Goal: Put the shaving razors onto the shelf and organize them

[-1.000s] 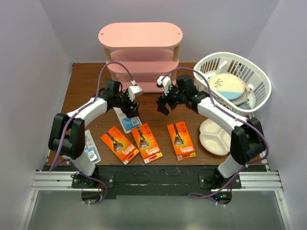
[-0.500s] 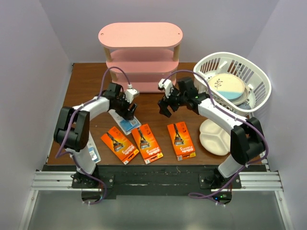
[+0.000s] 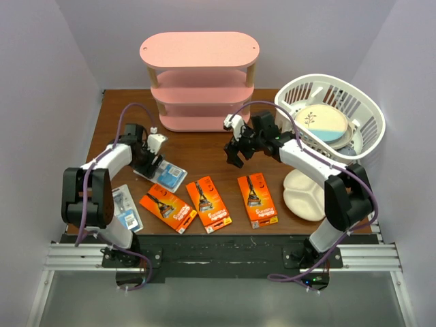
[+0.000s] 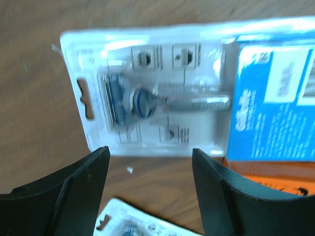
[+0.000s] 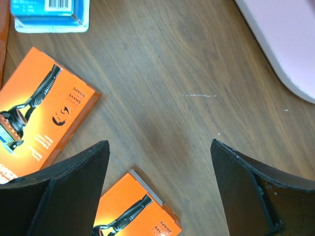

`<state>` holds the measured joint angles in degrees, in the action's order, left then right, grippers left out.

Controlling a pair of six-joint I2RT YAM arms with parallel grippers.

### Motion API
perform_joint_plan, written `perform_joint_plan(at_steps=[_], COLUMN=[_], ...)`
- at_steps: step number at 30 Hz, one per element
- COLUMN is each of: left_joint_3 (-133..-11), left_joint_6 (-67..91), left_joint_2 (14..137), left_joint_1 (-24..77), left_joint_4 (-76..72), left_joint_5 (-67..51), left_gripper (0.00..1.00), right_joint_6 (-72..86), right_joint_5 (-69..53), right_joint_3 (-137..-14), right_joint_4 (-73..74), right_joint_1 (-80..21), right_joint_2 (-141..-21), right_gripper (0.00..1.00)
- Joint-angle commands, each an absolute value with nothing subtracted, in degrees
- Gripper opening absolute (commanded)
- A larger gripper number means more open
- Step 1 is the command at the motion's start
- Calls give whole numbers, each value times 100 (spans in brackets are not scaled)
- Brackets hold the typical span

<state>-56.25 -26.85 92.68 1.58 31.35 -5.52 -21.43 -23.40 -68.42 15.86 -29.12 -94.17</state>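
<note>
The pink three-tier shelf (image 3: pixel 197 75) stands at the back of the table. Three orange razor packs (image 3: pixel 167 208) (image 3: pixel 208 203) (image 3: pixel 257 199) lie flat in a row near the front. One white-and-blue blister pack (image 3: pixel 163 176) lies left of centre; a second (image 3: pixel 126 208) lies at the front left. My left gripper (image 3: pixel 146 163) is open and empty at the end of the first blister pack (image 4: pixel 162 93); the second pack's corner (image 4: pixel 142 223) shows below the jaws (image 4: pixel 150 162). My right gripper (image 3: pixel 235 153) is open and empty above bare wood (image 5: pixel 160 167), with orange packs (image 5: pixel 39 118) (image 5: pixel 133 211) beside it.
A white slatted basket (image 3: pixel 354 102) holding plates stands at the back right. A white divided plate (image 3: pixel 305 193) lies in front of it. The shelf's base (image 5: pixel 290 44) shows at the upper right of the right wrist view. Pale lilac-grey walls close in both sides.
My left gripper has swung left across the table. The centre blister pack has shifted left and turned with it. The right arm has hardly moved.
</note>
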Motion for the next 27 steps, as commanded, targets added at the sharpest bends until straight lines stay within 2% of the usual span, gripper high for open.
perform_joint_plan(at_steps=[1, 3, 6, 7, 12, 17, 24, 27], left_joint_3=[-5774, -5897, -5749, -5661, -5300, -4976, -4413, -4219], left_joint_6=[-2436, -1979, -1750, -1662, -1144, -178, 624, 764], left_joint_2=[8702, 8256, 7719, 7630, 7603, 7462, 7084, 7057], left_joint_1=[-456, -598, -536, -484, 140, 263, 466, 492], left_joint_4=[3208, 3042, 2648, 2541, 2286, 2049, 1380, 1397], left_joint_5=[-1066, -1711, -3282, -3409, -3445, -3445, -3331, -3392], left_gripper=[72, 72, 73, 74, 73, 73, 72, 71], right_joint_6=[-2425, -2688, -2892, -2900, -2752, -1672, -1038, -581], right_joint_5=[-2583, -2680, -2926, -3022, -2998, -2575, -2461, -1900], right_joint_3=[-6917, -6829, -7004, -7109, -7558, -7638, -7550, -7488], right_joint_4=[1599, 1704, 2065, 2205, 2479, 2155, 1987, 1741], right_joint_1=[-2900, -3023, -3225, -3295, -3673, -3928, -4148, -4175], right_joint_2=[-9457, -9501, -9763, -9860, -10457, -10714, -10916, -11074], right_gripper=[88, 88, 89, 89, 87, 87, 86, 86])
